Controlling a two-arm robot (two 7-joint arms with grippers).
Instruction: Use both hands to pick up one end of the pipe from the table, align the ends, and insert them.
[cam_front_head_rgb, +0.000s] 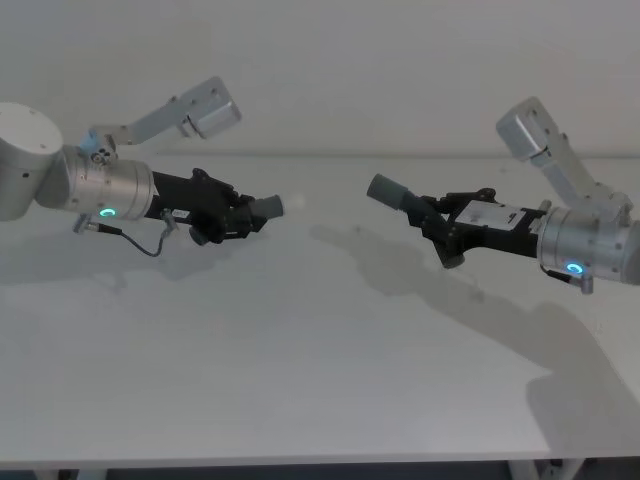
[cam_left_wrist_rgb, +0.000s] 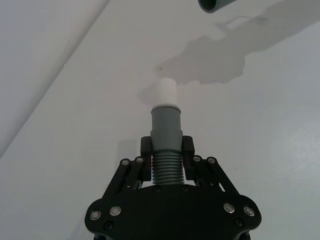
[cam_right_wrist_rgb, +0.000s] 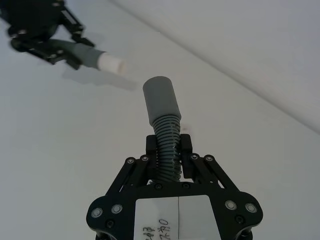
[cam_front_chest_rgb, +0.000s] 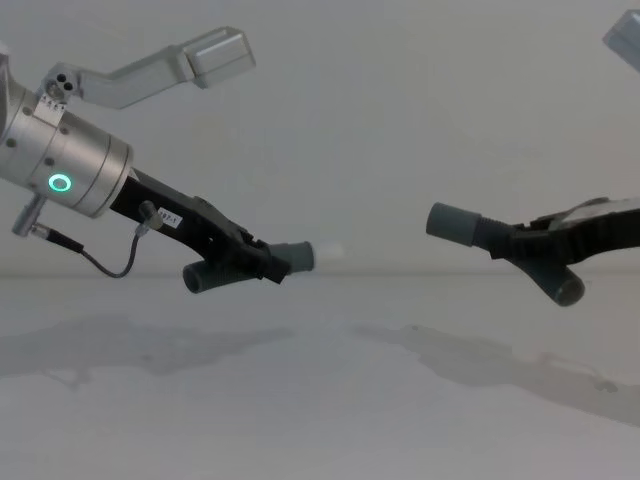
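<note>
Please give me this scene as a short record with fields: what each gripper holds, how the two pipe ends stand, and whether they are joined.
left gripper: shut on the left pipe piece, fingers on its ribbed part, above the table
right gripper: shut on the right pipe piece, fingers on its ribbed part, above the table
left end: white tip, pointing toward the right piece
right end: grey sleeve, pointing toward the left piece
ends: facing each other, apart, not yet inserted

Open air separates the left pipe piece (cam_front_head_rgb: 266, 207) from the right pipe piece (cam_front_head_rgb: 390, 192), both above the table (cam_front_head_rgb: 300, 350).
</note>
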